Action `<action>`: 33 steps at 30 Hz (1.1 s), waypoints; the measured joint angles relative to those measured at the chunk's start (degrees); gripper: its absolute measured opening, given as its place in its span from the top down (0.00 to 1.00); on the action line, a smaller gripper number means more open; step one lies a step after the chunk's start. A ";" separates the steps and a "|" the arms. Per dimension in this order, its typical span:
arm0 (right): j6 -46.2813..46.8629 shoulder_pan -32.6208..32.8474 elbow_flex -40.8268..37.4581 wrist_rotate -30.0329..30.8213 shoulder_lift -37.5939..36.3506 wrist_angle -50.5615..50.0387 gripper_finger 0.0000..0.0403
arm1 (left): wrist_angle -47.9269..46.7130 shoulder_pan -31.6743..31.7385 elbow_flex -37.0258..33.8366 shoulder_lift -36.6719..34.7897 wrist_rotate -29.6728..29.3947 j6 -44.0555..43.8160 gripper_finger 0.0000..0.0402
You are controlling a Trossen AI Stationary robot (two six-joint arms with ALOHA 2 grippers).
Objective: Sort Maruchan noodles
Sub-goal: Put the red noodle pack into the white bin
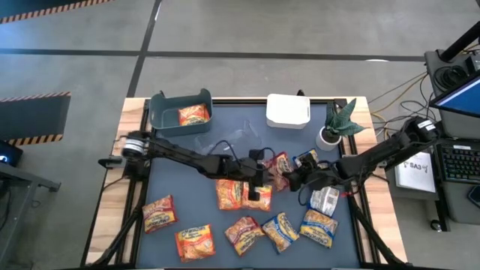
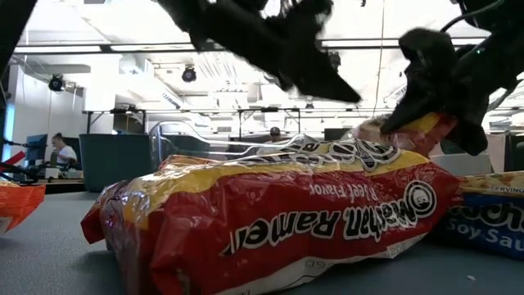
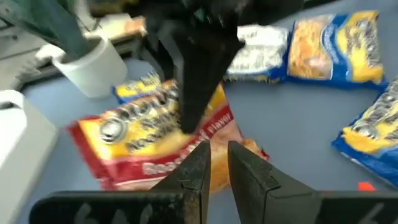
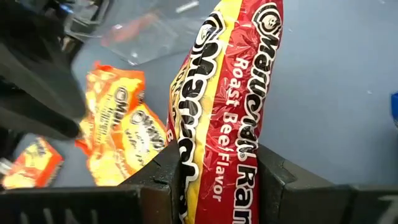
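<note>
Here we see the right gripper (image 4: pixel 214 180) clamped on a red Roast Beef packet (image 4: pixel 227 93) near the middle of the table (image 1: pixel 180 180).

In the right wrist view the packet stands on edge between the two dark fingers (image 4: pixel 280 180), its long axis running straight away from the gripper, with its printed face turned sideways. From above, we find this red packet (image 1: pixel 281 166) at mid-table, its length slanting slightly toward the white bin (image 1: pixel 289 111). The left gripper (image 3: pixel 214 168) hovers just beside it, over the orange packets (image 1: pixel 232 193); its jaws stand narrow with nothing between them. One orange packet (image 1: pixel 193 115) lies in the teal bin (image 1: pixel 161 112). Blue packets (image 1: pixel 319 226) and further orange ones (image 1: pixel 159 211) lie flat along the table's near side.
</note>
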 joint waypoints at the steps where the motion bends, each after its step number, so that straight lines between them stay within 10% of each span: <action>1: -0.35 -0.03 0.03 -0.01 -0.63 -0.06 0.72 | -2.07 0.00 0.00 -1.80 -0.02 0.52 0.90; 12: -11.96 -0.56 9.85 0.62 0.40 -1.98 0.73 | -19.99 -0.20 -0.58 -16.59 -0.15 2.89 0.90; 21: -18.17 -2.32 28.05 3.66 5.51 -24.87 0.73 | -13.45 -0.33 -10.88 -27.09 -5.48 1.93 0.90; 33: -30.72 -21.43 55.45 5.05 17.46 -50.57 0.73 | -10.65 -0.37 -18.81 -38.57 -10.53 2.86 0.90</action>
